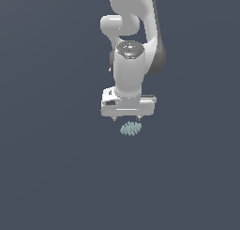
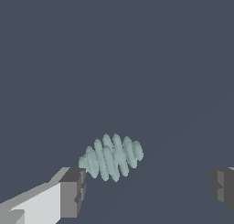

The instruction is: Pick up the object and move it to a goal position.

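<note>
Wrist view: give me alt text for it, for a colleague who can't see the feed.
A small pale teal-green ridged object lies on a plain dark grey surface, in the gap of the open end effector. One dark-tipped finger sits close beside the object; the other is far off at the frame's edge.

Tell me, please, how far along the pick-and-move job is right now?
Done: the gripper is near the ridged teal object, jaws open. In hand: nothing; the fingers are apart from the object. Left: lining up with it, closing on it, lifting, carrying it to the goal, which isn't visible.
</note>
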`<act>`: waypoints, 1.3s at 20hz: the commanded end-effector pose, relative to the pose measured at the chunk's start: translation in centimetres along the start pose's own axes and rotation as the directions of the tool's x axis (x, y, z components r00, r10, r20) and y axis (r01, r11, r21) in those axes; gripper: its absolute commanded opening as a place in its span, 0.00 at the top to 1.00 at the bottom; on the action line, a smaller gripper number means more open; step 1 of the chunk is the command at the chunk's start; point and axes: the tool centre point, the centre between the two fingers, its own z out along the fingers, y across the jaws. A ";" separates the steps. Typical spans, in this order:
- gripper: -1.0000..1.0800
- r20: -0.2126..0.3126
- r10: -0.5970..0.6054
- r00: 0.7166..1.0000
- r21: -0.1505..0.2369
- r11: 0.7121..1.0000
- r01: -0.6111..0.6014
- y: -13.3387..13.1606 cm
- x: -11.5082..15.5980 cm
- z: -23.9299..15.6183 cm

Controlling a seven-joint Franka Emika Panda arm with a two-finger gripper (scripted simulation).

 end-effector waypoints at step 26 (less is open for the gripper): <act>0.04 0.029 0.514 0.857 -0.017 0.858 -0.514 -2.3 -2.6 6.2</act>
